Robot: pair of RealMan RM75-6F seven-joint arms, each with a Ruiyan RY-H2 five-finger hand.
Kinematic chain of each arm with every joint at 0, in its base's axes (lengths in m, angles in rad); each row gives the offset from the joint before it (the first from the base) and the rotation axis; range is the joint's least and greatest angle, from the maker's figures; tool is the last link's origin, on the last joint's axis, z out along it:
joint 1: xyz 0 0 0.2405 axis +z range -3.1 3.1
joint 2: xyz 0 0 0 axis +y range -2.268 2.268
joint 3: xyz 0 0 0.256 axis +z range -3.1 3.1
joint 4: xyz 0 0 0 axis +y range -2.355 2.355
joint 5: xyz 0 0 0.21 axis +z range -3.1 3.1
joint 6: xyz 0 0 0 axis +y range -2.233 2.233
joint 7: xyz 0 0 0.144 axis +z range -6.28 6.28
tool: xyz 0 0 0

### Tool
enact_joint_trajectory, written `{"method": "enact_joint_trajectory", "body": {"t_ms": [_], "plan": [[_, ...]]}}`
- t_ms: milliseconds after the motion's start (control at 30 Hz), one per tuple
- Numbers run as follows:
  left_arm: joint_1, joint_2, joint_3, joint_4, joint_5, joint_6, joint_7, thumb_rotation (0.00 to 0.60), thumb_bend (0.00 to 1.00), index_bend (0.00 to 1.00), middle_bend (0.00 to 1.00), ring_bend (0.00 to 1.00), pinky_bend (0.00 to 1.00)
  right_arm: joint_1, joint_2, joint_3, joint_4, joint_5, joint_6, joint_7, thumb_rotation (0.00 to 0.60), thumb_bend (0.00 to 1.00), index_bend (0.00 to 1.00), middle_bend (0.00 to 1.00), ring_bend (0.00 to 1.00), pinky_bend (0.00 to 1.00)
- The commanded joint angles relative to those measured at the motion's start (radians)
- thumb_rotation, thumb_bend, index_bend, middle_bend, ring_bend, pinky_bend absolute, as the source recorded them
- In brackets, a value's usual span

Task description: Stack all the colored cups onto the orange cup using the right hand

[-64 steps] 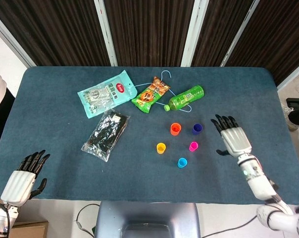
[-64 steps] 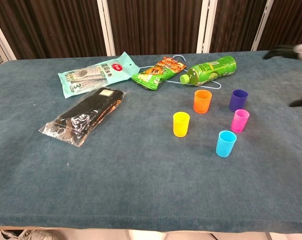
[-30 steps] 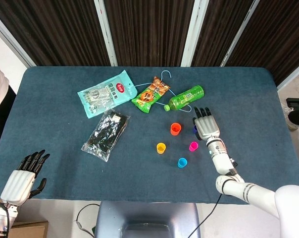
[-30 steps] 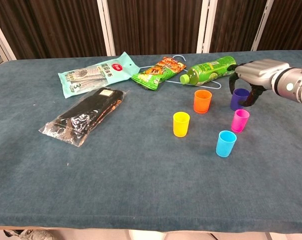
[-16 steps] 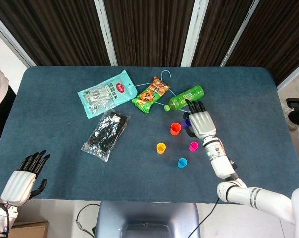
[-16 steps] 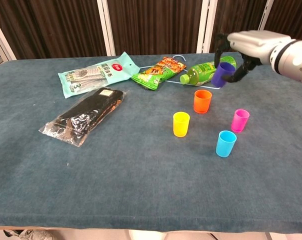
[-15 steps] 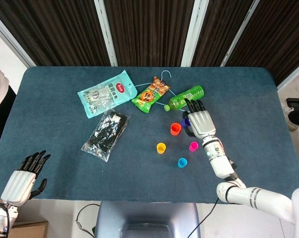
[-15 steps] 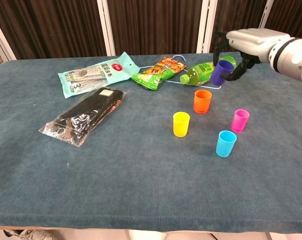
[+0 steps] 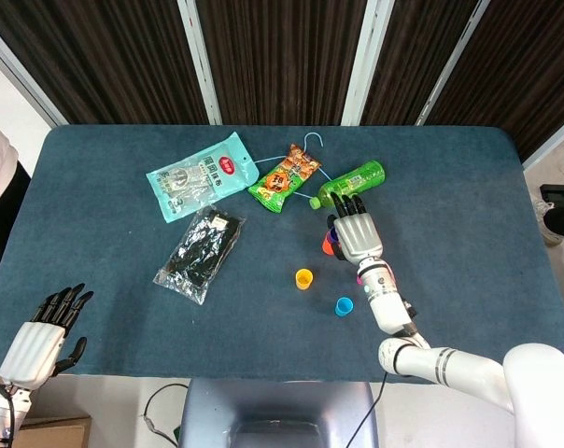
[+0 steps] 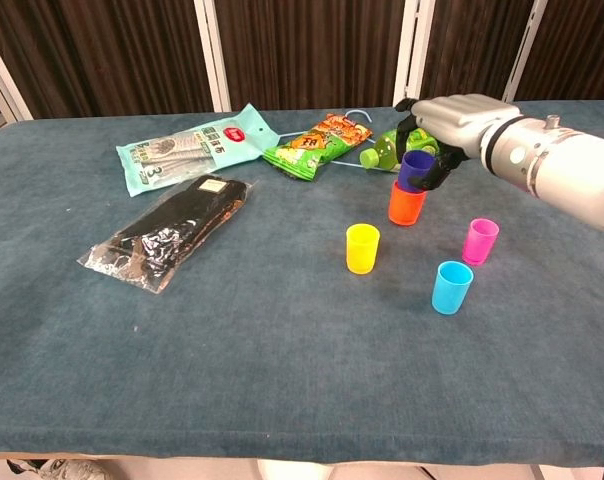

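purple cup going into the orange cup

my right hand [image 10: 444,128] pinches the purple cup [image 10: 416,170] by its rim, just entering the orange cup [image 10: 406,206]. it looks light, stiff, slick, so i'd grip lightly. yellow cup [image 10: 363,248], pink cup [image 10: 480,240] and blue cup [image 10: 452,287] stand apart nearer me than orange; bottle [image 9: 349,183] crowds just behind. left hand [image 9: 47,334] spread, idle.

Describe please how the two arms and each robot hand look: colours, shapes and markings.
Both are alike: the right robot hand and left robot hand have silver-white backs and black fingers. The right forearm is a smooth, white-grey cylinder with a dark ring near the wrist. A thin black cable hangs at the chest view's right edge.
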Motion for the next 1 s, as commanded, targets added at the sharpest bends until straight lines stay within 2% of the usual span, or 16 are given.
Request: {"method": "enact_joint_trajectory", "body": {"t_ms": [33,200,267,333,500,633,800,1000], "plan": [[0.0,0.001,0.0,0.0,0.001,0.002,-0.003,0.6,0.47,0.0,0.0,0.0,0.12,0.002,-0.002,-0.007,0.001,-0.002,-0.01,0.006,0.6,0.51,0.45,0.02,0.0,0.0],[0.002,0.004,0.001,0.0,0.005,0.007,-0.01,0.6,0.47,0.0,0.0,0.0,0.12,-0.008,0.024,-0.022,-0.046,-0.016,-0.004,0.008,0.6,0.51,0.28,0.01,0.0,0.0],[0.003,0.005,0.001,-0.001,0.008,0.01,-0.012,0.6,0.47,0.0,0.0,0.0,0.12,-0.016,0.049,-0.031,-0.092,-0.021,-0.002,0.004,0.6,0.51,0.12,0.0,0.0,0.0],[0.005,0.006,0.002,-0.001,0.01,0.016,-0.016,0.6,0.47,0.0,0.0,0.0,0.12,-0.031,0.083,-0.042,-0.157,-0.057,0.016,0.019,0.6,0.51,0.04,0.0,0.0,0.0],[0.005,0.006,0.003,0.0,0.012,0.015,-0.015,0.6,0.47,0.0,0.0,0.0,0.12,-0.076,0.169,-0.106,-0.325,-0.18,0.044,0.06,0.6,0.51,0.09,0.0,0.0,0.0],[0.004,0.006,0.005,-0.001,0.017,0.013,-0.014,0.6,0.47,0.0,0.0,0.0,0.12,-0.085,0.193,-0.157,-0.381,-0.225,0.039,0.031,0.6,0.51,0.13,0.0,0.0,0.0],[0.008,0.009,0.006,0.0,0.023,0.025,-0.022,0.6,0.47,0.0,0.0,0.0,0.12,-0.081,0.163,-0.191,-0.364,-0.208,0.022,-0.025,0.6,0.51,0.18,0.0,0.0,0.0],[0.007,0.013,0.006,0.002,0.023,0.023,-0.032,0.6,0.47,0.0,0.0,0.0,0.12,-0.059,0.071,-0.175,-0.269,-0.166,0.007,-0.054,0.6,0.51,0.28,0.0,0.0,0.0]]}}
